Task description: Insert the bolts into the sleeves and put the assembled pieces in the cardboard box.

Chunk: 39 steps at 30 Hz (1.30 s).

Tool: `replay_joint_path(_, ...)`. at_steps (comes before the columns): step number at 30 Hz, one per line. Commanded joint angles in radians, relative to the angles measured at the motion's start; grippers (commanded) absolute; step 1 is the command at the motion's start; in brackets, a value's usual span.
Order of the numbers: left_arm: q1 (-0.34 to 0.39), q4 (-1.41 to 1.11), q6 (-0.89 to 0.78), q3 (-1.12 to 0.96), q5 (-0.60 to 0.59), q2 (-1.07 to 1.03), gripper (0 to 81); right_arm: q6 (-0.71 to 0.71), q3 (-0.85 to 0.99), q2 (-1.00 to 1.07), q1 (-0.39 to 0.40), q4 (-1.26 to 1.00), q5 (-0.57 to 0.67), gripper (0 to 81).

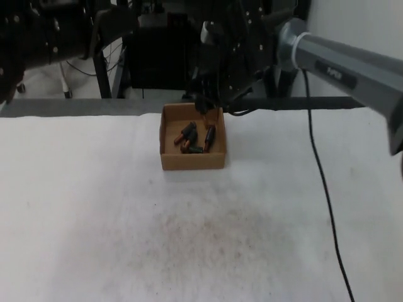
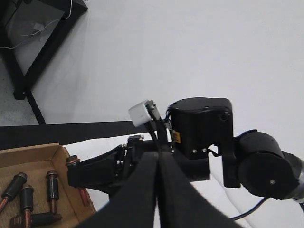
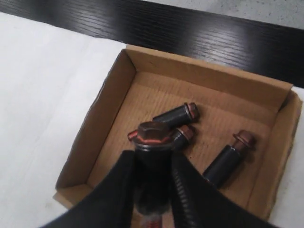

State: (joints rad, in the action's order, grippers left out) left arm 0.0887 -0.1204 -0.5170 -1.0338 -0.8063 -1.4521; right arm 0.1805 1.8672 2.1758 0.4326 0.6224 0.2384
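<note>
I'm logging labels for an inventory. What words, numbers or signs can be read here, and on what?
On the grey arm link, a dark label: blurred, unreadable.
On the black wrist housing, a small yellow tag: too small to read.
On the cardboard box: no print visible.

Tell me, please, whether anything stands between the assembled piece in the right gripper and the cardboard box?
Nothing visible does. The right gripper holds the assembled piece over the open cardboard box; other pieces lie on its floor, with bare cardboard beside them.
</note>
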Motion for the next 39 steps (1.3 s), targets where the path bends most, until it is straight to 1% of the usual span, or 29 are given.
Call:
replay_joint_path(1, -0.002, -0.004, 0.002, -0.01, 0.006, 0.013, 0.3, 0.007, 0.161, 0.107, -0.004, 0.046, 0.001, 0.8)
replay_joint_path(6, -0.002, -0.004, 0.002, -0.01, 0.006, 0.013, 0.3, 0.041, 0.232, 0.173, -0.013, 0.071, 0.001, 0.8)
replay_joint_path(12, -0.002, -0.004, 0.002, -0.01, 0.006, 0.013, 0.3, 0.045, 0.235, 0.189, -0.026, 0.06, 0.002, 0.0)
replay_joint_path(14, -0.002, -0.004, 0.002, -0.01, 0.006, 0.013, 0.3, 0.045, 0.235, 0.188, -0.032, 0.045, 0.011, 4.8)
replay_joint_path(15, -0.002, -0.004, 0.002, -0.01, 0.006, 0.013, 0.3, 0.045, 0.235, 0.188, -0.036, 0.037, 0.028, 9.2)
replay_joint_path(16, -0.002, -0.004, 0.002, -0.01, 0.006, 0.013, 0.3, 0.045, 0.235, 0.188, -0.036, 0.026, 0.055, 14.8)
replay_joint_path(19, -0.002, -0.004, 0.002, -0.01, 0.006, 0.013, 0.3, 0.06, 0.235, 0.188, -0.037, 0.014, 0.048, 31.8)
replay_joint_path(20, -0.002, -0.004, 0.011, -0.01, 0.005, 0.013, 0.3, 0.068, 0.235, 0.188, -0.037, 0.012, 0.048, 35.1)
replay_joint_path(22, -0.002, -0.004, 0.024, -0.01, 0.005, 0.013, 0.3, 0.074, 0.235, 0.188, -0.037, 0.011, 0.052, 36.4)
replay_joint_path(28, -0.002, -0.004, 0.024, -0.01, 0.009, 0.013, 0.3, 0.074, 0.237, 0.18, -0.037, 0.009, 0.052, 36.1)
replay_joint_path(29, -0.002, -0.004, 0.024, -0.01, 0.009, 0.013, 0.3, 0.074, 0.237, 0.173, -0.037, 0.013, 0.05, 34.2)
replay_joint_path(30, -0.002, -0.004, 0.028, -0.01, 0.009, 0.013, 0.3, 0.074, 0.237, 0.163, -0.037, 0.018, 0.05, 30.7)
replay_joint_path(31, -0.002, -0.004, 0.04, -0.01, 0.009, 0.013, 0.3, 0.074, 0.237, 0.15, -0.037, 0.031, 0.043, 24.1)
replay_joint_path(33, -0.002, -0.004, 0.057, -0.01, 0.014, 0.014, 0.3, 0.069, 0.237, 0.117, -0.037, 0.07, 0.021, 7.8)
replay_joint_path(34, -0.002, -0.004, 0.069, -0.01, 0.014, 0.016, 0.3, 0.054, 0.237, 0.097, -0.037, 0.094, 0.002, 1.0)
replay_joint_path(37, -0.002, 0.009, 0.11, -0.01, 0.057, 0.033, 0.3, -0.014, 0.237, 0.04, -0.048, 0.181, -0.039, 0.8)
replay_joint_path(39, -0.002, 0.052, 0.168, -0.01, 0.109, 0.057, 0.3, -0.013, 0.237, -0.003, -0.057, 0.26, -0.057, 0.8)
